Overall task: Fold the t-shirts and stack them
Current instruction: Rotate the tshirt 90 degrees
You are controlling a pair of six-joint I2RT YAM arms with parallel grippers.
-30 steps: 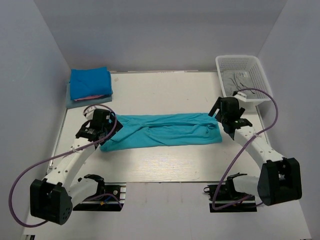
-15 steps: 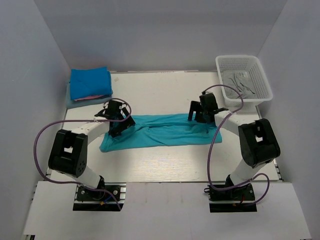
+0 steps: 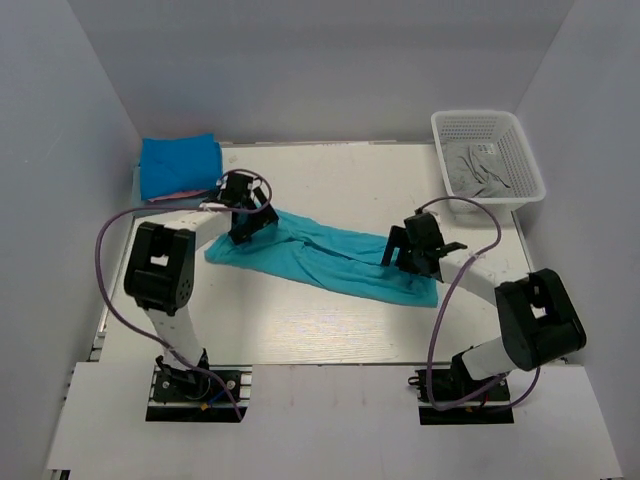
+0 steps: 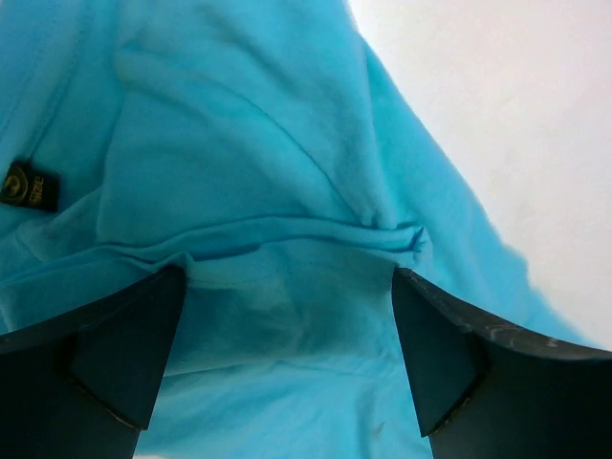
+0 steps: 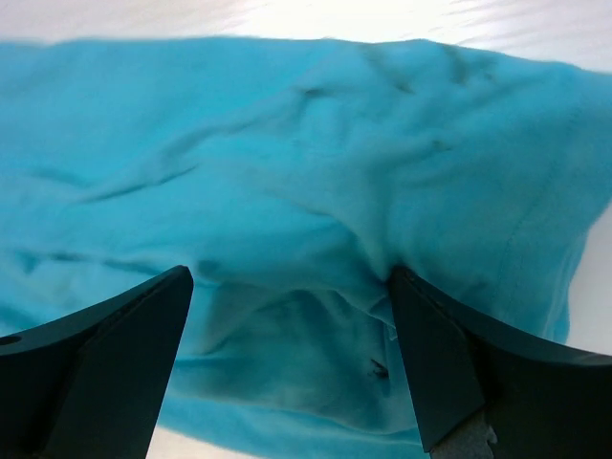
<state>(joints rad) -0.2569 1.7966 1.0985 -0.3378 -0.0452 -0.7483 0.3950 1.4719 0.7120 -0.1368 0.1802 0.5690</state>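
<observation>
Turquoise t-shirt (image 3: 320, 258) lay stretched into a long, rumpled band on the tabletop (image 3: 330, 330). It was left of the white basket (image 3: 487, 122) and nearer the arms than it, and it slanted so that the end closer to the basket sat nearest the arms. The right hand (image 3: 402, 256) was down on that closer end, its fingers (image 5: 105, 354) spread wide with wrinkled cloth lying loose between them. The left hand (image 3: 250, 230) was down on the end farthest from the basket, likewise wide open. In its wrist view a raised fold of the shirt ran across between the fingers (image 4: 115, 354), and a small dark label (image 4: 27, 185) showed on the fabric. Far left of the basket, along the same back edge, sat a folded stack (image 3: 180, 165) topped by a deeper blue tee. Inside the basket lay a crumpled grey garment (image 3: 478, 170).
</observation>
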